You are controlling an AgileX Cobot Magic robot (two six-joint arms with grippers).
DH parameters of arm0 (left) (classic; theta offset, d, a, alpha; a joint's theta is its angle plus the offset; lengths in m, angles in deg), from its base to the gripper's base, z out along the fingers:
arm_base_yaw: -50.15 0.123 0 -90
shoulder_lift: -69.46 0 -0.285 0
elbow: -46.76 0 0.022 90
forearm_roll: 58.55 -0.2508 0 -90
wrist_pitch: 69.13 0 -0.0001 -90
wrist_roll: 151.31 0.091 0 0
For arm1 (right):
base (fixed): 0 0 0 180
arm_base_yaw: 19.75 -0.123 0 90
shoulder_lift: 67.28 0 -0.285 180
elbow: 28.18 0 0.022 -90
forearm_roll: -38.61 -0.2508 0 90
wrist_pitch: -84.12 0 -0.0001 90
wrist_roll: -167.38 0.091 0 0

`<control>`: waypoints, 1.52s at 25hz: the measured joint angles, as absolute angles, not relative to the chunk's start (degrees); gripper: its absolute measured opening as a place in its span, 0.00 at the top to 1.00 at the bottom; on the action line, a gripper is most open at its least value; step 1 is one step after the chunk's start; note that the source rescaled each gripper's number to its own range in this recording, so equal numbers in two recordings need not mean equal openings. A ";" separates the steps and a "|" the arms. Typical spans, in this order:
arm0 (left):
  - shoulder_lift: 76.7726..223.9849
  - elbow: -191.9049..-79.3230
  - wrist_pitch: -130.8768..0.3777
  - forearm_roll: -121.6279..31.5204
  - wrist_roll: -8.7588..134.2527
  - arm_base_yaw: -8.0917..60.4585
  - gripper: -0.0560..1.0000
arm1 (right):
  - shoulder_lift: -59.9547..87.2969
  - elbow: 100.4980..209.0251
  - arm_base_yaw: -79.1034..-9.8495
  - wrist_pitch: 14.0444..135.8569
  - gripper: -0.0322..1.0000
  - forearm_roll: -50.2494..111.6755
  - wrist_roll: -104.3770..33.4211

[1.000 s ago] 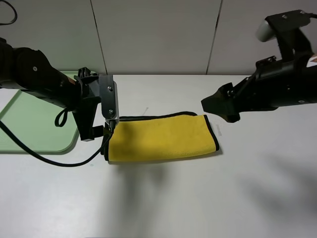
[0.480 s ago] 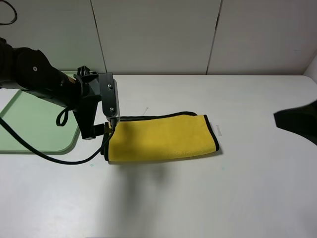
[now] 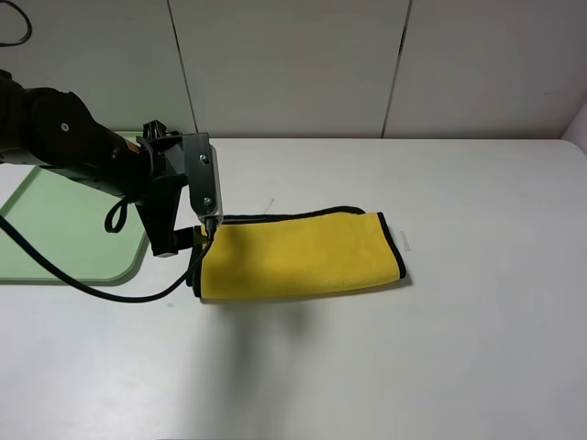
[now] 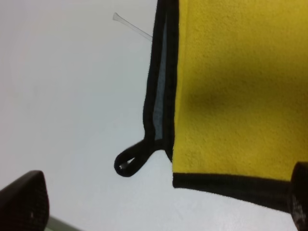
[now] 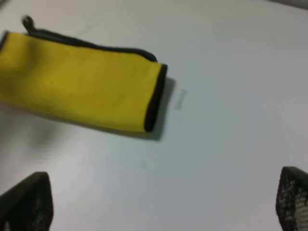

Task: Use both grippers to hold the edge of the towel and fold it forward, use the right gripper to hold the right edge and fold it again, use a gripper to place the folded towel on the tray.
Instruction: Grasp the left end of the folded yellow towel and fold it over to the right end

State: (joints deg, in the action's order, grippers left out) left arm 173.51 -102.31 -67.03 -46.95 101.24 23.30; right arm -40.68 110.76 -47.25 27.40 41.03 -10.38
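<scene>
Now, on my high camera I see the soft bright-yellow microfibre towel (image 3: pixel 303 255) lying on the white desk (image 3: pixel 459 348), folded into one long band. Its narrow black-trimmed edge (image 3: pixel 396 247) runs around the right end and along the far side. The flat pale mint-green plastic tray (image 3: pixel 46 247) sits at the left of the desk, near the towel but not touching it, and nothing lies on the part I can see.

The left end effector (image 3: pixel 204 240) hangs at the left end of the towel. Its black arm reaches over the far corner of the tray, and a black cable (image 3: pixel 92 289) trails below it on the desk. In the left wrist view the end effector (image 4: pixel 161 199) is spread wide: one of its fingers (image 4: pixel 24 204) stands over bare desk, the other at the trimmed border. It pinches nothing. Between them I see the towel (image 4: pixel 231 96) corner and its small black loop (image 4: pixel 130 161), flat on the desk.

The right arm does not appear in the high view. Its wrist camera shows the right end effector (image 5: pixel 159 199) also spread, the fingers (image 5: pixel 29 202) empty, with the towel (image 5: pixel 82 82) well apart from it.
</scene>
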 joint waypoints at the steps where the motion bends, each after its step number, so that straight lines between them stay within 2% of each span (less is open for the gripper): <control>1: 173.51 -102.31 -67.03 -46.95 101.24 23.30 0.00 | -42.38 109.97 -47.25 27.40 0.00 40.57 -10.38; 6: 173.51 -102.31 -67.08 -46.95 101.24 23.30 0.00 | -50.14 104.13 -47.25 26.50 0.00 38.61 -10.38; 13: 173.51 -102.31 -67.32 -46.95 101.24 23.30 0.00 | -59.13 102.78 -47.25 25.69 0.00 38.61 -10.38; 24: 173.51 -102.31 -67.38 -46.95 101.24 23.30 0.00 | -59.87 102.78 -47.02 25.69 0.00 38.13 -10.38; 30: 173.51 -102.31 -67.38 -46.95 101.24 23.30 0.00 | -59.88 102.78 -39.76 25.69 0.00 38.20 -10.38; 38: 173.51 -102.31 -67.38 -46.95 101.24 23.30 0.00 | -59.88 102.78 -25.18 25.69 0.00 38.20 -10.38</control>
